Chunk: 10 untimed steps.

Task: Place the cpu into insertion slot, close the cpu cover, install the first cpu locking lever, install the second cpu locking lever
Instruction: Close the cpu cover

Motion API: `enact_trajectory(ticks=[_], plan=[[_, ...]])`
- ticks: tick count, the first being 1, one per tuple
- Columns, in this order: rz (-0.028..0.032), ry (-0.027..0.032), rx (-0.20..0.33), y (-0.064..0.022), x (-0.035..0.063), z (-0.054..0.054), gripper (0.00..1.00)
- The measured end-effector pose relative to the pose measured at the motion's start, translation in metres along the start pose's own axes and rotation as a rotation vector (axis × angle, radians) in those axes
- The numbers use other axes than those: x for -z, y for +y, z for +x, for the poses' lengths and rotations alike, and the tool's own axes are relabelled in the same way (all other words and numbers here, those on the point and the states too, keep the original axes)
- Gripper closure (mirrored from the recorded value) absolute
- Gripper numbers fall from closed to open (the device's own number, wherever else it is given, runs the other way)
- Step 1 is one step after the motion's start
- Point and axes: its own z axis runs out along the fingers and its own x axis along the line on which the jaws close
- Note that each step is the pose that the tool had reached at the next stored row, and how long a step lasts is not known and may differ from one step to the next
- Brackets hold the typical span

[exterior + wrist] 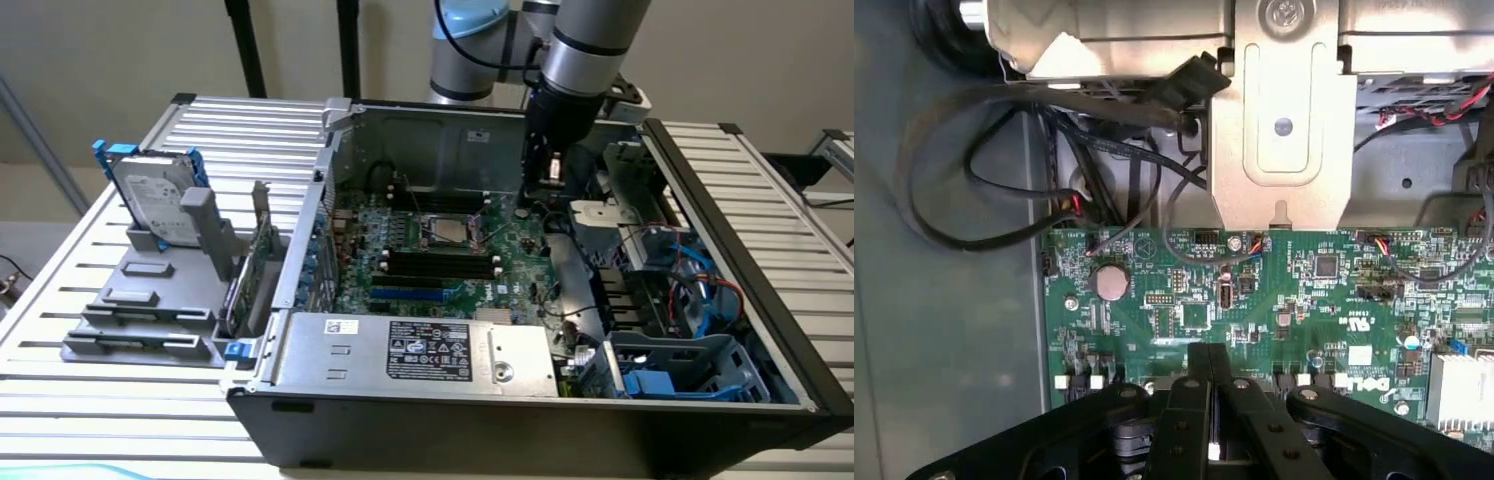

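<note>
**Exterior view places the socket; wrist view settles the fingers**

From the exterior view you get the whole layout: one slatted table (747,200), one open computer case (534,430) lying on it, and one arm (587,50) reaching down into the case's far side. One boxy power supply (414,350) sits along the near wall, with one green motherboard (507,250) behind it. One hard drive (154,195) stands upright in a grey holder outside the case, at that view's left.

The insertion slot (447,228) is near the middle of the board. It is a shiny rim around a greyish centre, and a processor with a silver lid lies in it. The gripper (549,185) hangs to that view's right of the slot, well apart from it. The black memory slots (434,262) are too close together to count.

The wrist view adds the detail. The gripper (1211,352) is closed, finger against finger, above the board's edge. Beyond it are one metal bracket (1282,130), several looping black cables (1004,170) and one coin cell (1111,282).
</note>
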Motion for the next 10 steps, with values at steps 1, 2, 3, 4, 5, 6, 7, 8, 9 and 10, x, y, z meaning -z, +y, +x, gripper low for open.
enact_trajectory(ticks=[1,2,3,4,5,6,7,8,9,10], plan=[[0.0000,0.0002,0.000,0.0001,-0.0017,0.000,0.89],[0.0001,0.0006,0.000,0.0002,-0.0035,0.000,0.89],[0.0001,0.0011,0.000,0.0003,-0.0054,-0.001,0.89],[0.0001,0.0017,0.000,0.0004,-0.0071,-0.001,0.89],[0.0002,0.0026,0.000,0.0005,-0.0089,-0.001,0.89],[0.0002,0.0036,0.000,0.0006,-0.0105,-0.001,0.89],[0.0002,0.0045,0.001,0.0004,-0.0116,-0.001,0.89],[0.0004,0.0057,0.001,-0.0001,-0.0124,-0.001,0.89],[0.0011,0.0068,0.001,-0.0007,-0.0130,-0.001,0.89],[0.0038,0.0069,0.001,-0.0014,-0.0130,-0.001,0.89]])
